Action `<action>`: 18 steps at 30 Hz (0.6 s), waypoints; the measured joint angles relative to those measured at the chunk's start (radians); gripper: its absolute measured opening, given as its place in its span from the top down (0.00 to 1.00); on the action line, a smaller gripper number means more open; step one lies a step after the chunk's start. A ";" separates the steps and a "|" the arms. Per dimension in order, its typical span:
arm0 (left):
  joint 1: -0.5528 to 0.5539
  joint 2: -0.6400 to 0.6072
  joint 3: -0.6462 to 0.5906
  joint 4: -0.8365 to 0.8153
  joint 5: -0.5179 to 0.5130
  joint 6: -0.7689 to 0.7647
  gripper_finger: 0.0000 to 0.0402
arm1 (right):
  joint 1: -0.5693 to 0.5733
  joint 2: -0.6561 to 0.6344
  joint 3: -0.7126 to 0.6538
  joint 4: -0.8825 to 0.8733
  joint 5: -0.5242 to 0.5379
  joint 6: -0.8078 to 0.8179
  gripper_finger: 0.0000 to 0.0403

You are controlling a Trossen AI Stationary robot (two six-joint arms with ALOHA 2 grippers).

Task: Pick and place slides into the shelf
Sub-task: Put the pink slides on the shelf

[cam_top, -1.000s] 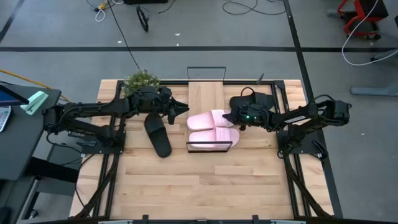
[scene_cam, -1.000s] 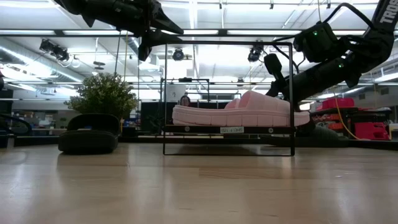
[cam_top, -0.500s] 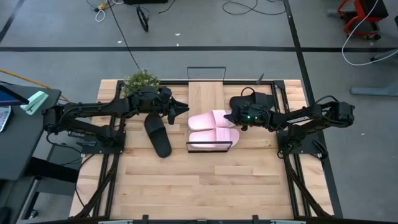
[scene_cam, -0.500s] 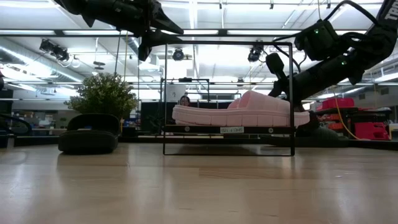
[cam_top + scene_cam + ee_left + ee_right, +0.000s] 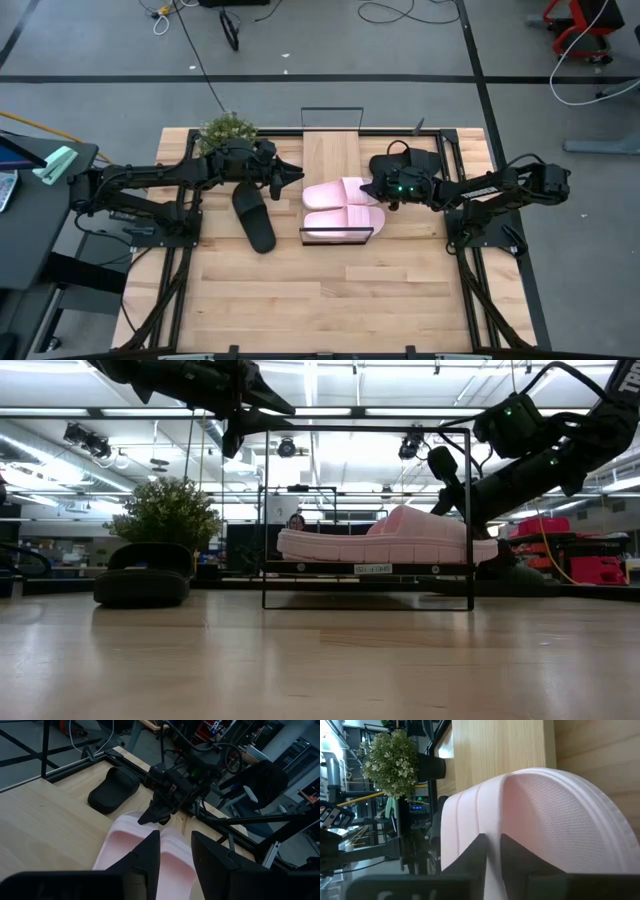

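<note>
High view: the wooden tabletop (image 5: 300,290) is seen on a grey floor (image 5: 100,50) strewn with cables. On the shelf (image 5: 331,155) two pink slides (image 5: 340,205) lie side by side. The right gripper (image 5: 372,187) is nearly closed at a pink strap; the left gripper (image 5: 297,173), slightly parted and empty, hovers beside the shelf. One black slide (image 5: 254,218) lies left of the shelf, another (image 5: 425,161) right.

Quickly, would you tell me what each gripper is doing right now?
Left gripper: open, holding nothing, raised beside the shelf.
Right gripper: fingers nearly together at the pink slides; a grip cannot be told.
</note>
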 joint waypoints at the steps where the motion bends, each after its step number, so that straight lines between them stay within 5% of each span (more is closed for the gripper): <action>1: 0.000 0.000 0.000 0.000 0.000 0.000 0.71 | 0.000 0.000 0.000 0.000 -0.002 0.001 0.84; 18: 0.000 0.000 0.000 0.000 0.000 0.000 0.71 | -0.018 -0.078 0.000 -0.089 -0.022 0.013 0.74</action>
